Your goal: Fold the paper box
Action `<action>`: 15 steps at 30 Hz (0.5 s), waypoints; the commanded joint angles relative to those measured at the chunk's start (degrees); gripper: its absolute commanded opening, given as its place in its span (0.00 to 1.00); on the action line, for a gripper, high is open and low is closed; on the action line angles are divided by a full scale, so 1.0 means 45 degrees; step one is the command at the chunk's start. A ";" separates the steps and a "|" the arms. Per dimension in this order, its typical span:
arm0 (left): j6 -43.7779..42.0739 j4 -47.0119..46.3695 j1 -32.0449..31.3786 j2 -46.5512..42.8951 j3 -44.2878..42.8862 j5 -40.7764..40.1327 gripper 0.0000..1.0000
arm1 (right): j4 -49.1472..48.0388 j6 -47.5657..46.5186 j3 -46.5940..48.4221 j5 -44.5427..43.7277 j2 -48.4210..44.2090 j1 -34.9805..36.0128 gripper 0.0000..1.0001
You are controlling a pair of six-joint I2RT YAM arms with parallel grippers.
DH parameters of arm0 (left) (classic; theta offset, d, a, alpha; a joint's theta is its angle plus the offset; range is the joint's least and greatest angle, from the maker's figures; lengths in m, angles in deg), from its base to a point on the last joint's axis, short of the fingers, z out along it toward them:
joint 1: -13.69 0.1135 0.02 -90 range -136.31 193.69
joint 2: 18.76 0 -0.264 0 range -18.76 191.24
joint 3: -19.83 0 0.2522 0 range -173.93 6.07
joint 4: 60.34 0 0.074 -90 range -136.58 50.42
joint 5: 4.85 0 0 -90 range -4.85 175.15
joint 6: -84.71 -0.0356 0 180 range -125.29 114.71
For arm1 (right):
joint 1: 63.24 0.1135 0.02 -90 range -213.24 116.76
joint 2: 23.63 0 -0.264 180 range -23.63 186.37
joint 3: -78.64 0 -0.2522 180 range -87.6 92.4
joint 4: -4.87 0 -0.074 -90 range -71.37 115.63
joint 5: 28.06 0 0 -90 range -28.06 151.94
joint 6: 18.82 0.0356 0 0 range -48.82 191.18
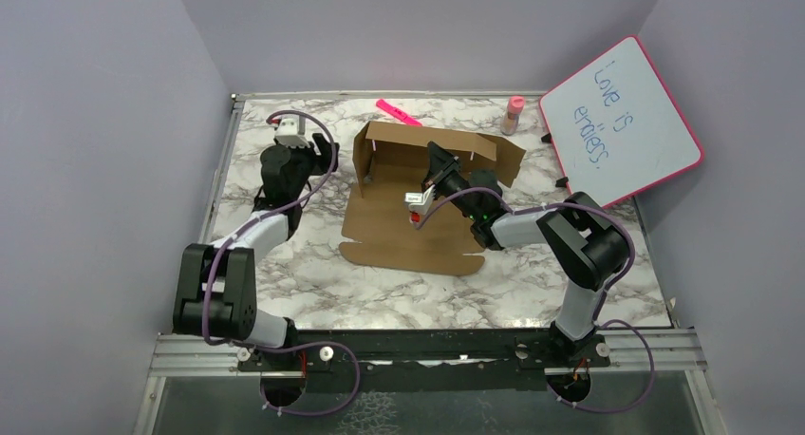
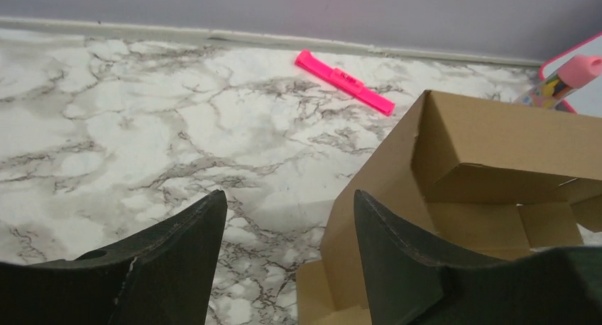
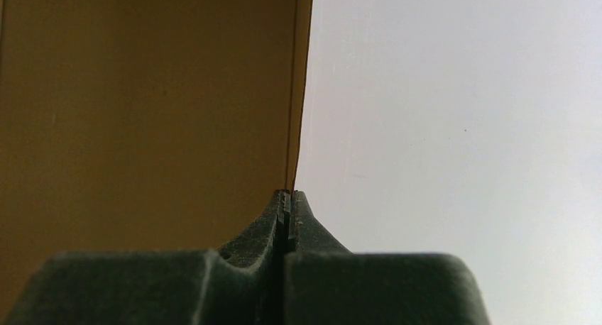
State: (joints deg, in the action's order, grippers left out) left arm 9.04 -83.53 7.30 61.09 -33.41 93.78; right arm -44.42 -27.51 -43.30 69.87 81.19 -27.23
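1. The paper box point(image 1: 399, 231) sits mid-surface, nearer the far edge. Its back wall and left side wall stand up, and its front panel lies flat toward the near edge.
2. I judge it light, thin and stiff only along the creases. It will likely skid on the smooth top and spring open if released early.
3. I would take hold on a free flap edge close to a crease, not mid-panel, where it could buckle.
4. My left pincer point(image 2: 287, 197) is spread and holds nothing, just beside the box's left wall.
5. My right pincer point(image 3: 289, 194) is pressed together, tips at a raised panel's edge; I cannot tell if it pinches the card.
6. The surface point(image 1: 313, 293) is glossy white marble pattern, with pale lilac walls around it.
7. A pink marker point(image 1: 398, 111) and a bottle point(image 1: 514, 114) lie by the far edge, and a whiteboard point(image 1: 622, 122) leans at the far right corner.
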 commanded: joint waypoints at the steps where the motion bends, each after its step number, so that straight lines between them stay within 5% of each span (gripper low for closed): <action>1: -0.0466 -0.0023 0.0220 0.1210 -0.0529 0.1166 0.69 | -0.0918 0.0298 -0.0264 -0.0083 -0.0021 0.0142 0.01; 15: -0.1021 -0.0474 0.0259 0.4598 -0.2004 0.4738 0.71 | -0.0639 0.0428 -0.0253 0.0149 -0.0005 0.0138 0.01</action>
State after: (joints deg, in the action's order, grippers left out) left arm 4.93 -83.35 8.13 78.93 -39.60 106.96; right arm -44.42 -26.99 -43.43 69.89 81.16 -27.23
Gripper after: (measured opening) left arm 0.713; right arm 0.015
